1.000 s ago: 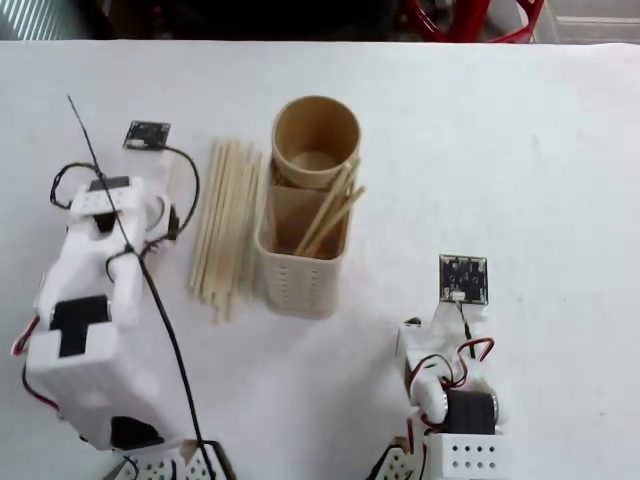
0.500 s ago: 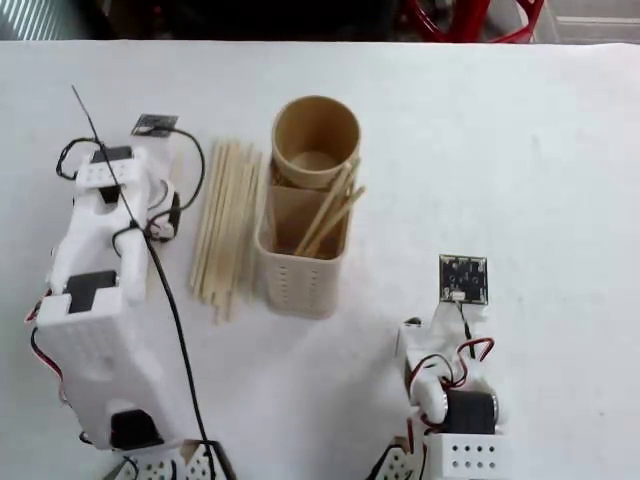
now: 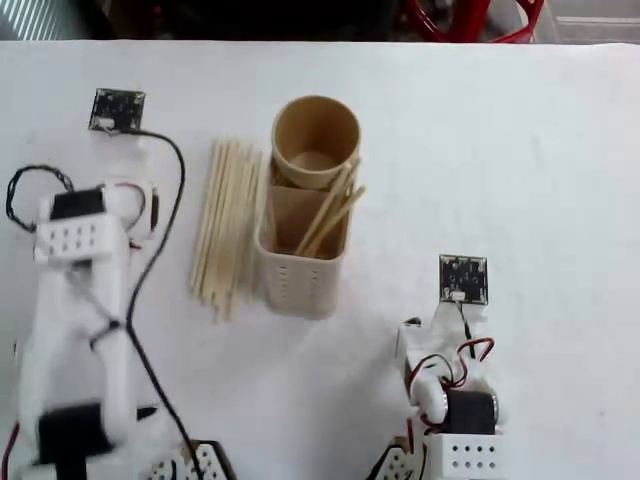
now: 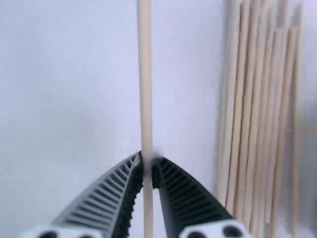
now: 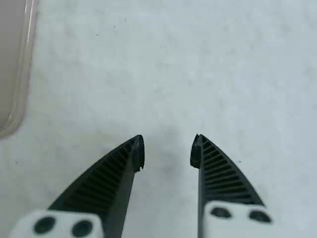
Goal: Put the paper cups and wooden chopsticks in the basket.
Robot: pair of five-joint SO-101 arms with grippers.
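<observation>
My left gripper (image 4: 147, 161) is shut on a single wooden chopstick (image 4: 144, 84), which runs straight out past its fingertips over the white table. The loose pile of chopsticks (image 4: 262, 124) lies just beside it. From above, that pile (image 3: 225, 228) lies left of the beige basket (image 3: 298, 275), and the left arm (image 3: 78, 300) stretches along the table's left side. A paper cup (image 3: 315, 140) sits in the basket's far end, with a few chopsticks (image 3: 335, 215) leaning inside. My right gripper (image 5: 167, 148) hangs open over bare table, near the front right.
The right arm (image 3: 450, 395) is folded at the front edge, right of the basket. A corner of the basket (image 5: 15, 64) shows in the right wrist view. A black cable (image 3: 150, 290) trails along the left arm. The table is bare to the right and behind.
The left arm has swung left, away from the pile, and stretched farther back over the table. The right arm, basket, cup and pile have not moved.
</observation>
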